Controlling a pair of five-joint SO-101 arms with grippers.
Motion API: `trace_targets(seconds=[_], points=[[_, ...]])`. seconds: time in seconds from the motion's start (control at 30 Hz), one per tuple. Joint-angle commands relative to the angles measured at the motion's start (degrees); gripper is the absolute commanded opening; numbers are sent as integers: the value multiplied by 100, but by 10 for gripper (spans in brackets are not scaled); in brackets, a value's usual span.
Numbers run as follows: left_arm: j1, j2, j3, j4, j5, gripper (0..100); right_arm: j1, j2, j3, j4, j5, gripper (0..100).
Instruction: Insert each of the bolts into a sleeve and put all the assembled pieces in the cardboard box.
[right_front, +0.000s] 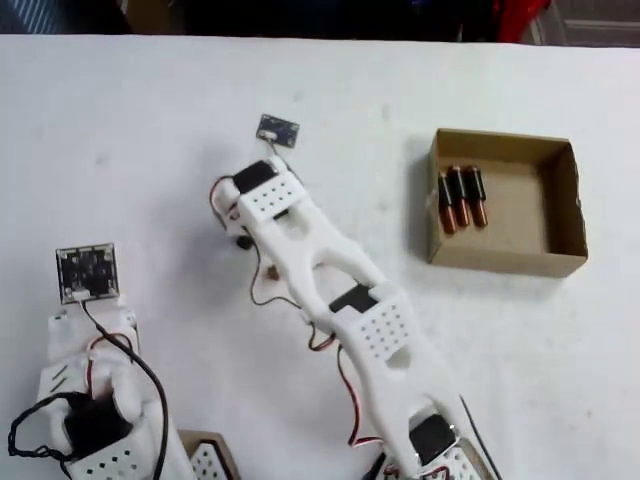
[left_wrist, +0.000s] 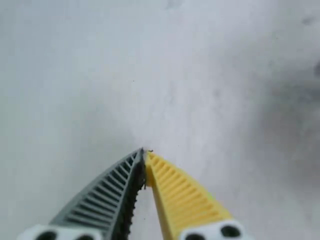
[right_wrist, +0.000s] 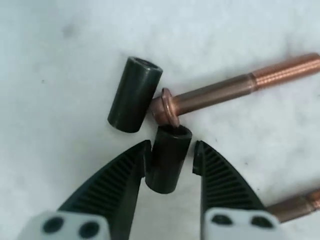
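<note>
You have nothing legible to read here. The cardboard box (right_front: 500, 262) at the right shows you plain brown walls. Any marks on the circuit board (right_front: 87, 272) at the near left, and on the smaller board (right_front: 277, 130) farther off, are too small to make out.

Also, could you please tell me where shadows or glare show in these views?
High view: a soft shadow on the table beside the cardboard box; left wrist view: grey shadow over part of the table; right wrist view: a mild sheen along the bolt, no harsh glare.
</note>
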Motion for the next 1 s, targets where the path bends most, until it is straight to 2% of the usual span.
trace_targets(seconds=[0.0,0.13,0.23,0.37,0.6,0.87,0.97], points=[[-66,-84,-35,-176,-18,27,101,-84,-211,-31,-18,100],[-66,-84,-35,-176,-18,27,119,-101,-202,-22,299,12],[-66,-84,-35,-176,-18,27,84,-136,-220,163,695,16],[-57,-84,62,-211,-18,27,145,-303,-246,426,862,16],[-22,-84,141,-316,-18,27,330,-1385,-246,1059,1749,16],[470,-84,237,-308,-18,27,831,-2607,-246,1675,2813,16],[637,-84,237,-299,-18,27,1077,-3108,-246,1956,3429,17]])
